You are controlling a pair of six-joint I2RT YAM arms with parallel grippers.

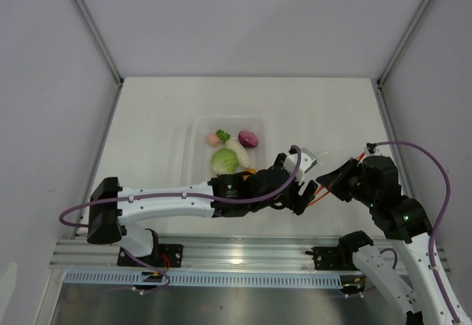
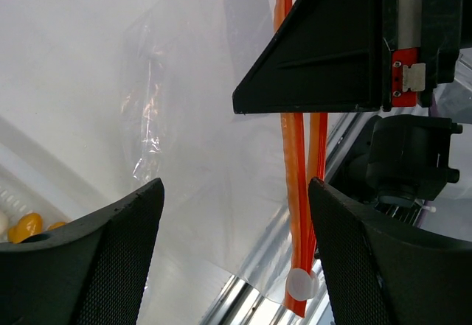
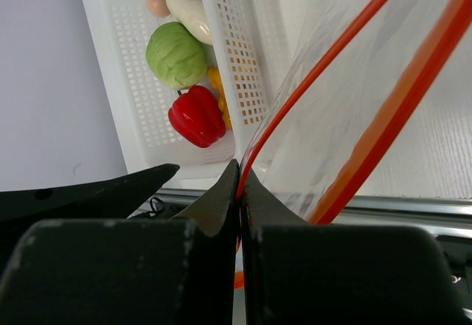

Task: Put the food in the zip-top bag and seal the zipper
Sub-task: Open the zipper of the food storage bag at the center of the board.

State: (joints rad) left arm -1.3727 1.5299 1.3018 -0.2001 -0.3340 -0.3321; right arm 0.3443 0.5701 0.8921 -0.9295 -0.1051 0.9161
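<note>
My right gripper (image 3: 240, 179) is shut on one orange-red zipper (image 3: 324, 60) lip of the clear zip-top bag (image 3: 346, 111), holding the mouth apart. In the top view it (image 1: 326, 183) faces my left gripper (image 1: 301, 192). My left gripper (image 2: 236, 189) is open, and the bag (image 2: 206, 155) and its zipper (image 2: 297, 185) hang between the fingers, the strip close to the right finger (image 2: 383, 266). The food lies in the white tray (image 3: 110, 60): red pepper (image 3: 198, 115), cabbage (image 3: 175, 54), radish (image 3: 189, 8), pink piece (image 3: 156, 4), orange-yellow piece (image 3: 215, 82). The onion (image 1: 248, 138) shows from above.
The tray (image 1: 193, 148) stands mid-table just beyond my left forearm (image 1: 177, 198). A white slider tab (image 2: 302, 285) sits at the zipper's low end. The table's metal front rail (image 1: 236, 251) runs below both grippers. White walls close in the sides and back.
</note>
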